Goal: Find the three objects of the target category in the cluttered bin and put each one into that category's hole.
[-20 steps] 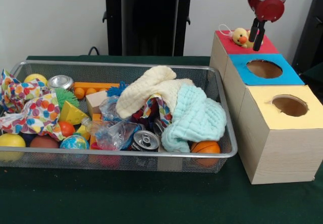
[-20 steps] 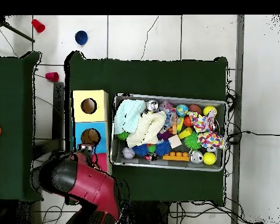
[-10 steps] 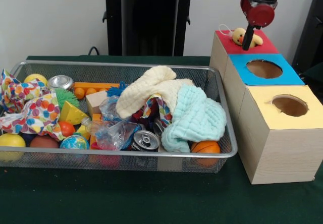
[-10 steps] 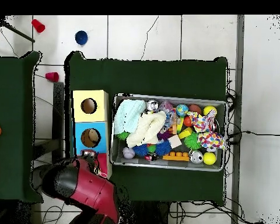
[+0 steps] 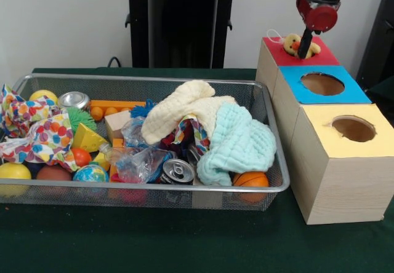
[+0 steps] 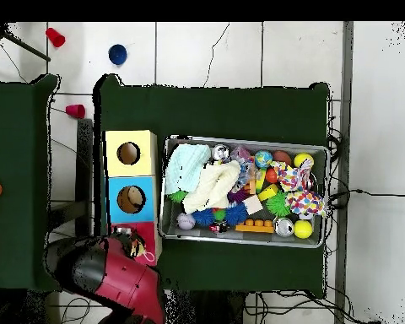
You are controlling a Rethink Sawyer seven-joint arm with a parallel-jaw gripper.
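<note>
No readable labels. Gripper (image 5: 306, 47) sits over the red-topped box (image 5: 271, 47), down on a yellow plush duck (image 5: 293, 42) sitting in the box's hole; can't tell how its fingers stand. Next along: blue-topped box (image 5: 345, 93), then yellow-topped box (image 5: 320, 128), both with round holes. Wire-mesh bin (image 5: 271, 184) beside them, holding soft cloths (image 5: 237, 141), cans, balls.

The front view is set close, well above the green surface (image 5: 184, 248) and looking down at a slant, facing the wire bin (image 5: 271, 131) side-on with the row of three boxes (image 5: 335, 181) at picture right. The overhead view is set high and looks straight down, taking in the whole surface (image 6: 223, 110) and surrounding tiled floor (image 6: 206, 51). Both views share the bin (image 6: 168, 232), boxes (image 6: 113, 164) and red arm (image 6: 121, 283).
</note>
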